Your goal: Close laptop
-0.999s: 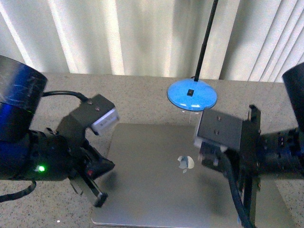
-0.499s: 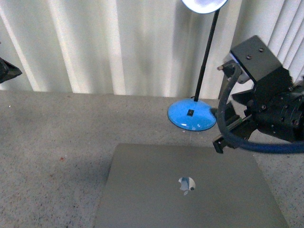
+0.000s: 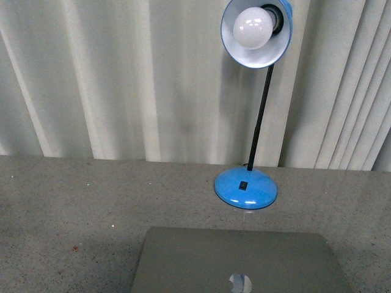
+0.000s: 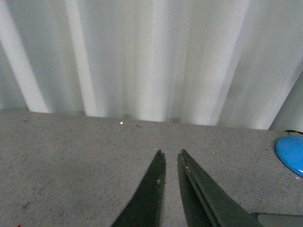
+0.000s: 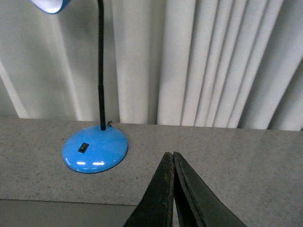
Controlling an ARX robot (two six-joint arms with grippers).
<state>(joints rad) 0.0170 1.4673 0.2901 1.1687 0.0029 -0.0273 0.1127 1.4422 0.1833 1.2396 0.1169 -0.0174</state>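
Now, front view: one laptop (image 3: 238, 262), lid down, flat grey-silver metal with a shiny apple logo (image 3: 240, 283), at 6 o'clock on the speckled grey stone-like tabletop (image 3: 73, 207). One desk lamp (image 3: 252, 110) stands just beyond the lid's far edge, at about 12 o'clock from it: round glossy blue base (image 3: 245, 187) with a small black switch, thin black stem, blue shade holding one white bulb (image 3: 253, 27). Pale pleated curtain (image 3: 122, 79) behind. Neither arm in frame.

Left wrist view: left gripper (image 4: 169, 156), two dark tapered fingers (image 4: 147, 198), tips nearly together with a narrow gap, holding nothing, above bare tabletop. Blue lamp base at 3 o'clock edge; sliver of grey laptop at 5 o'clock corner.

Right wrist view: right gripper (image 5: 169, 155), two dark fingers pressed together at the tips, holding nothing. Lamp base at 9 o'clock of the tips; strip of laptop lid along 7 o'clock edge.
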